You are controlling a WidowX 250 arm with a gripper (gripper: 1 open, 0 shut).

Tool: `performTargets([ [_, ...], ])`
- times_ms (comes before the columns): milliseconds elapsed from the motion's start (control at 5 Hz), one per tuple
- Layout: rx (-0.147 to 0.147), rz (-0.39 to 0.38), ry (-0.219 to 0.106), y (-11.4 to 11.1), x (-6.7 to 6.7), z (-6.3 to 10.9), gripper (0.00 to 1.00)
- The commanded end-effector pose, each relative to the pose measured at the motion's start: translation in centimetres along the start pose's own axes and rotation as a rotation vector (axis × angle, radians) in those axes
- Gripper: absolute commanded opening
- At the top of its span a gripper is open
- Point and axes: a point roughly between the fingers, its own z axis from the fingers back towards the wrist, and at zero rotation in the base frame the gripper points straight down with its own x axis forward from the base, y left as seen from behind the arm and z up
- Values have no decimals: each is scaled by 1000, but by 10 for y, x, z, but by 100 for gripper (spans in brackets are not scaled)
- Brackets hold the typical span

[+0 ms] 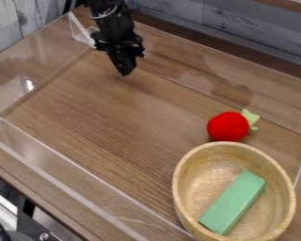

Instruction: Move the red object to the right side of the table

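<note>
The red object (229, 126), a small round toy fruit with a green leafy tip, rests on the wood-grain table (116, 122) at the right, just above the bowl's rim. My black gripper (125, 68) points down over the far left part of the table, well away from the fruit. Its fingers are shut with nothing between them.
A round light-wood bowl (206, 169) sits at the front right and holds a green rectangular block (233, 201). Low clear acrylic walls (27, 85) border the tabletop on all sides.
</note>
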Motion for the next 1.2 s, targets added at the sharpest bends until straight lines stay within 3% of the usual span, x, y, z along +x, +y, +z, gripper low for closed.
performTargets([
  [0, 33, -29, -39, 0, 15, 13, 0],
  [200, 32, -30, -14, 1, 14, 4, 0],
  [1000, -14, -76, -1, -39, 16, 29, 0],
])
